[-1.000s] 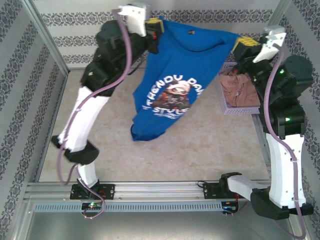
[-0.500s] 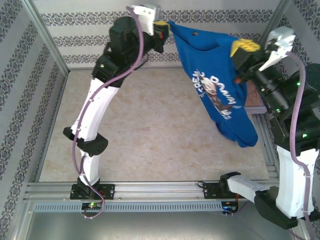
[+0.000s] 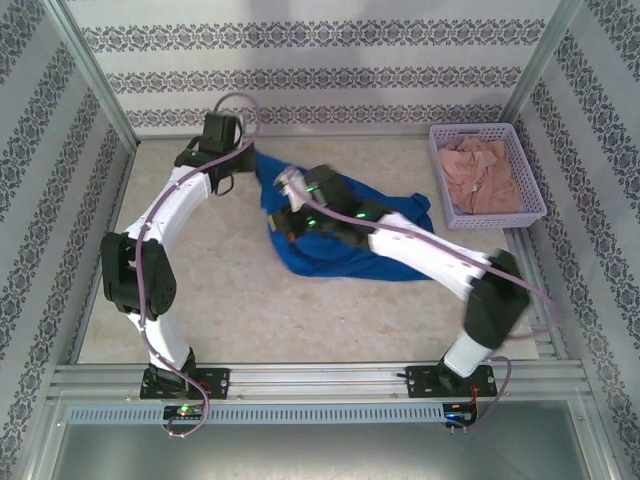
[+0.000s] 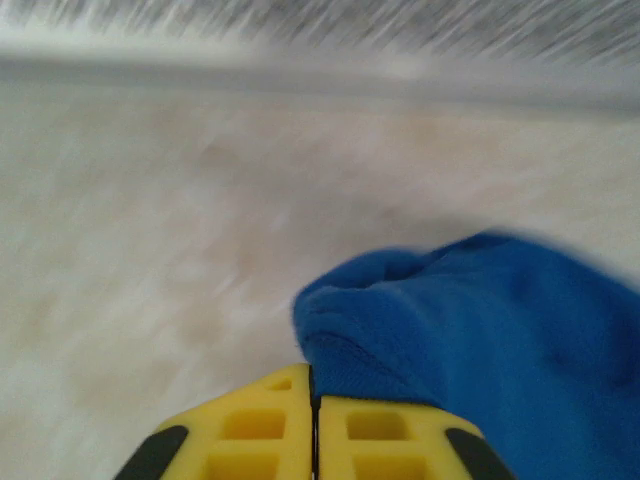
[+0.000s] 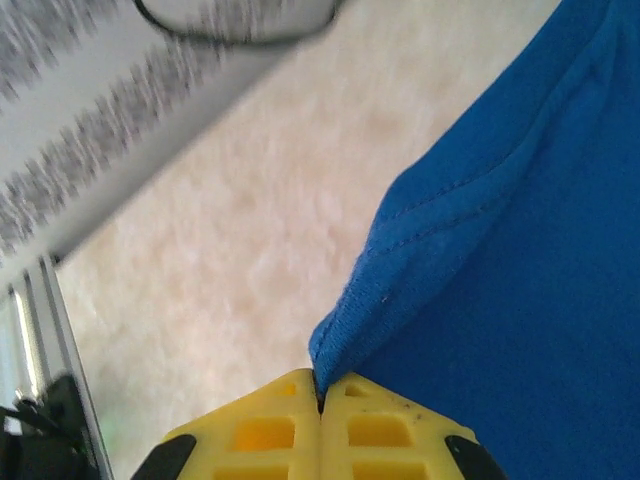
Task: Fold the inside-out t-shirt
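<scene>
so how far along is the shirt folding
Done: the t-shirt lies on the table, bunched, no neat fold showing. In hand: left gripper and right gripper are each shut on an edge of it. To do: spreading it flat and all the folds.

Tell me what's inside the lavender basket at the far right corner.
A crumpled pinkish-beige garment fills the basket. It covers the basket's floor, so anything lying beneath it can't be seen.

Left arm [image 3: 165, 205] arches forward from its base, elbow out to the left; right arm [image 3: 430, 255] stretches low and diagonally towards the centre. Left gripper [image 4: 313, 372] and right gripper [image 5: 320, 378] both have their yellow fingers pressed together, each pinching an edge of the inside-out t-shirt [image 5: 520, 250]
</scene>
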